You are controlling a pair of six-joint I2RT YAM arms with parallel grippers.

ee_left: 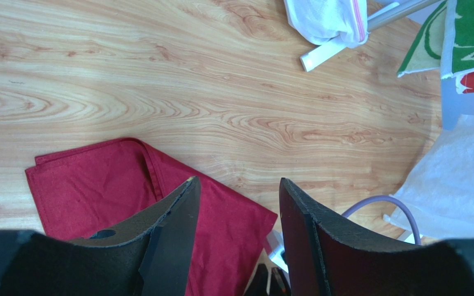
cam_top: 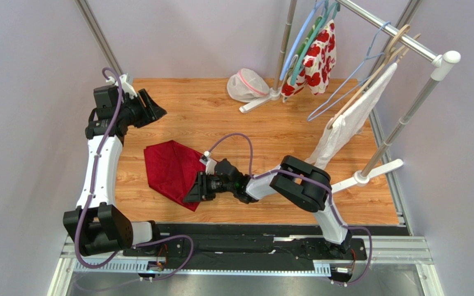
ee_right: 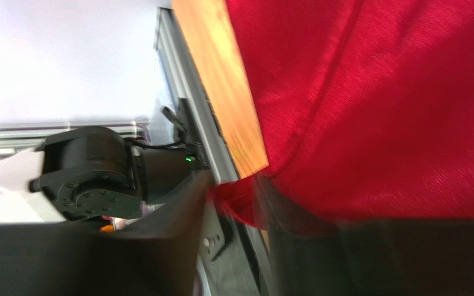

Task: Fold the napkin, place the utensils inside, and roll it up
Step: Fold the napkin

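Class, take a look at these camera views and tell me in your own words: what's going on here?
Two robot arms are working on a red napkin that lies partly folded on the table. The right gripper is at the napkin's near right edge, its jaws apart around the cloth. The left gripper hangs open over the far left corner, holding nothing. No utensils are in view, and the napkin is not rolled.

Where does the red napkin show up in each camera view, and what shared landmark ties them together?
Top external: the napkin lies left of centre, near the table's front edge.
Left wrist: napkin at lower left, running off the bottom.
Right wrist: napkin fills the upper right, close up.
Shared landmark: the wooden tabletop.
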